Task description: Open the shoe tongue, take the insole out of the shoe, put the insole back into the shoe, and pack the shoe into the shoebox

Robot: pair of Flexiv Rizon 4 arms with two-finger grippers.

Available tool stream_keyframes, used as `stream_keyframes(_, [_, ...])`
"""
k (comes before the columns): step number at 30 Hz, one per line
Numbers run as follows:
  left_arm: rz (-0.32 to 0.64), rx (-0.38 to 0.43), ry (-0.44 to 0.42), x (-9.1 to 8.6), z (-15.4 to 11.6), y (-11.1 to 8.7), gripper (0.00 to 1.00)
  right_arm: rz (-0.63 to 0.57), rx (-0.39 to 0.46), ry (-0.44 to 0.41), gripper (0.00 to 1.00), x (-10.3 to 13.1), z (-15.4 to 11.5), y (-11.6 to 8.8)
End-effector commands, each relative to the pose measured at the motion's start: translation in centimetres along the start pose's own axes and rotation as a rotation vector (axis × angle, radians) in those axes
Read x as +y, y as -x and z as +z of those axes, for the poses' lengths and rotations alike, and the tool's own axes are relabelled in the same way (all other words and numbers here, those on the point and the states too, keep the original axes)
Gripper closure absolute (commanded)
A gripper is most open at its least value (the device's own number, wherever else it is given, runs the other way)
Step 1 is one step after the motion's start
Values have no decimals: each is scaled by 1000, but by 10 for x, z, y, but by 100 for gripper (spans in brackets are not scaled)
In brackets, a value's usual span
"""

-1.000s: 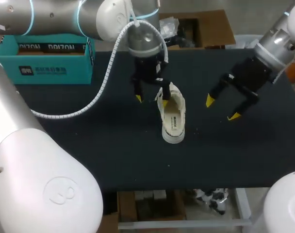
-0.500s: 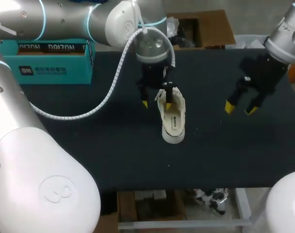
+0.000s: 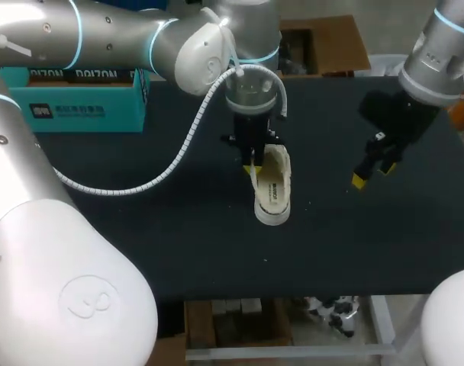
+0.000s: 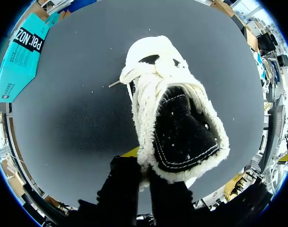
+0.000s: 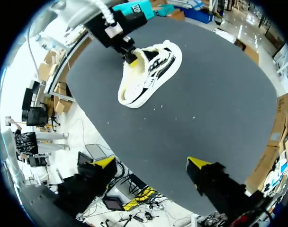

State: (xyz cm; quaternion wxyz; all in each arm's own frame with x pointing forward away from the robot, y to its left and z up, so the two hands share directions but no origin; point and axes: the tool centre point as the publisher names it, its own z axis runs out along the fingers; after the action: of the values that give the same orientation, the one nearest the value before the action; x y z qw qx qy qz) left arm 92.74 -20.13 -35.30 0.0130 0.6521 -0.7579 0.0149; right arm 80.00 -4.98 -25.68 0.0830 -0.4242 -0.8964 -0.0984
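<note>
A white shoe (image 3: 273,192) with a fleecy lining lies in the middle of the black table (image 3: 140,244). Its cream insole (image 4: 184,130) shows inside it in the head view. My left gripper (image 3: 253,166) stands over the shoe's far left edge. It is shut (image 4: 141,163) on the fleecy rim (image 4: 146,156), one finger inside the shoe and one outside. My right gripper (image 3: 369,174) hangs open to the right of the shoe, well apart from it, with nothing between its fingers (image 5: 151,163). The teal shoebox (image 3: 72,95) stands at the back left.
The left arm's white cable (image 3: 178,160) loops over the table left of the shoe. The table's near edge (image 3: 293,293) runs along the front. A tiny speck (image 3: 309,203) lies just right of the shoe.
My left gripper shifted right onto the shoe's rim and closed on it. My right gripper drew away to the right and turned, staying open.
</note>
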Motion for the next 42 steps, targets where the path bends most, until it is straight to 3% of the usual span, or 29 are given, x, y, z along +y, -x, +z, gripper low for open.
stream_keyframes(1, [-6, 13, -15, 2, 1, 6, 100, 0, -2, 3, 0, -3, -1, -1])
stream_keyframes(4, [12, 32, -30, 1, 0, 9, 100, 0, -2, 3, 0, -3, -1, -1])
stream_keyframes(6, [52, 44, -47, -1, -1, 10, 100, -134, -42, 2, 0, -1, -8, 0])
stream_keyframes(10, [142, 53, -85, -9, -6, 16, 100, -281, -119, -46, 0, -2, -19, 6])
stream_keyframes(11, [214, 56, -92, -11, -8, 17, 100, -368, -148, -40, 0, -4, -22, 6])
stream_keyframes(13, [268, 56, -119, -16, -13, 21, 100, -456, -172, -60, 0, -6, -27, 7])
stream_keyframes(16, [434, 36, -147, -23, -21, 27, 100, -582, -199, -59, 0, -11, -33, 12])
stream_keyframes(19, [580, 13, -183, -28, -31, 34, 100, -760, -232, -15, 0, -17, -38, 13])
stream_keyframes(26, [923, -128, -201, -26, -58, 39, 100, -934, -261, -44, 0, -32, -44, 25])
stream_keyframes(34, [1007, -235, -242, -22, -97, 41, 100, -1031, -251, -133, 0, -41, -48, 27])
stream_keyframes(42, [1034, -297, -345, -55, -156, 62, 100, -1031, -251, -133, 0, -41, -48, 27])
